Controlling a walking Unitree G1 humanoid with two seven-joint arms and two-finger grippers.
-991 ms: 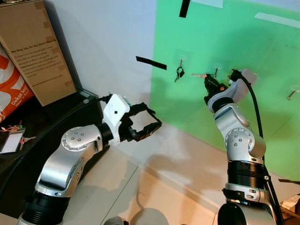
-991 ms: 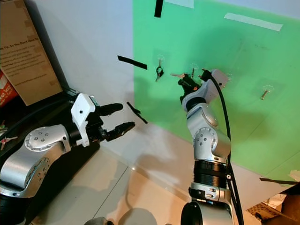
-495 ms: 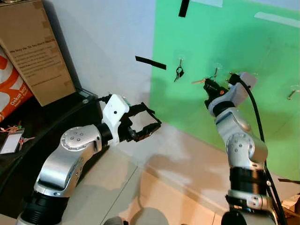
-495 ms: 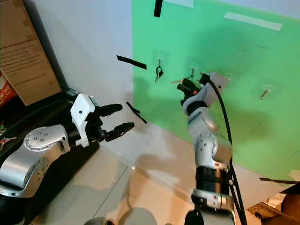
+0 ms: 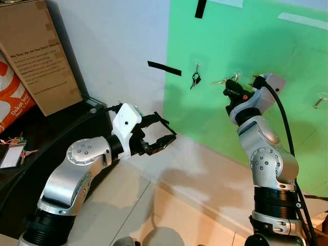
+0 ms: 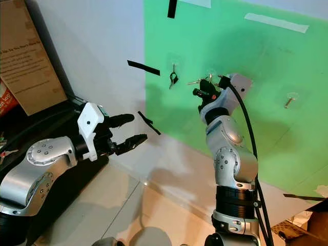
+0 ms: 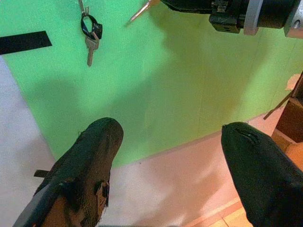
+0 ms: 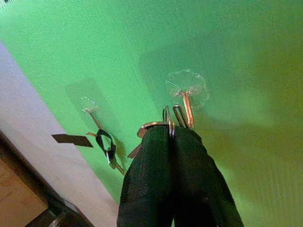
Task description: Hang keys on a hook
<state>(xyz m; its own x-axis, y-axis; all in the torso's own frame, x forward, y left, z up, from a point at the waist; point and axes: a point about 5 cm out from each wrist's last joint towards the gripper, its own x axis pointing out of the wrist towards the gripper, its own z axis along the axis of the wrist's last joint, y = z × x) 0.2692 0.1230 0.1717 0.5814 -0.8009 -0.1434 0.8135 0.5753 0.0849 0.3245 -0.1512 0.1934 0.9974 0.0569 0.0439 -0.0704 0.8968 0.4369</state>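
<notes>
My right gripper [image 5: 229, 90] is raised against the green wall panel [image 5: 287, 113] and shut on a silver key ring [image 8: 166, 120]. Its key [image 5: 220, 81] sticks out to the left. The ring is right at the clear suction hook [image 8: 186, 92], touching or just beside its metal prong. Another hook [image 5: 197, 67] to the left carries a dark key [image 5: 195, 79]. My left gripper [image 5: 165, 131] hovers open lower left, away from the wall, with nothing between its fingers [image 7: 90, 156].
A third hook [image 5: 320, 100] sits on the green panel at the far right. Black tape strips [image 5: 165, 68] mark the wall. A cardboard box [image 5: 38, 51] and a dark shelf [image 5: 31, 148] with small items stand at the left.
My right gripper has risen and moved slightly right, bringing the key ring up to the middle hook. The left arm has held still.
</notes>
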